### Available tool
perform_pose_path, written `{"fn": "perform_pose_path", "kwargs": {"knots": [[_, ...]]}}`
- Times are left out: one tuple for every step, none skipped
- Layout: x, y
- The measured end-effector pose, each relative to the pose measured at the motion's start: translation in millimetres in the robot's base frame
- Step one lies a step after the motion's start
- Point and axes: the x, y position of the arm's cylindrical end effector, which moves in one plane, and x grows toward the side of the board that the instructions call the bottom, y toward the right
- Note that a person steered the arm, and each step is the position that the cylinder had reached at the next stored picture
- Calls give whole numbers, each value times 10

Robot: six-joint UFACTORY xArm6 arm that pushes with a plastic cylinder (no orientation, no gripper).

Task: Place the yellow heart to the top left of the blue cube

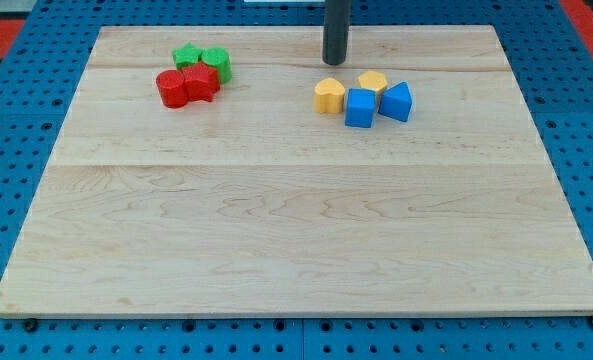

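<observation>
My tip (334,61) stands near the view's top centre, just above and slightly to the right of the yellow heart (328,96), with a small gap between them. The yellow heart sits against the left side of the blue cube (360,108), slightly higher than it. A second yellow block (373,83), roughly pentagonal, lies just above the blue cube. A blue wedge-shaped block (396,101) touches the cube's right side.
At the view's top left sits a tight cluster: two red blocks (187,87) with a green star-like block (187,56) and another green block (217,64) above them. The wooden board (296,250) rests on a blue pegboard (16,150).
</observation>
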Motion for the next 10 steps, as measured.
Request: {"fn": "perform_pose_path", "kwargs": {"knots": [[246, -508], [886, -679], [1115, -480], [950, -33], [892, 27], [894, -482], [662, -386], [69, -387], [-302, -850], [-421, -1523]]}}
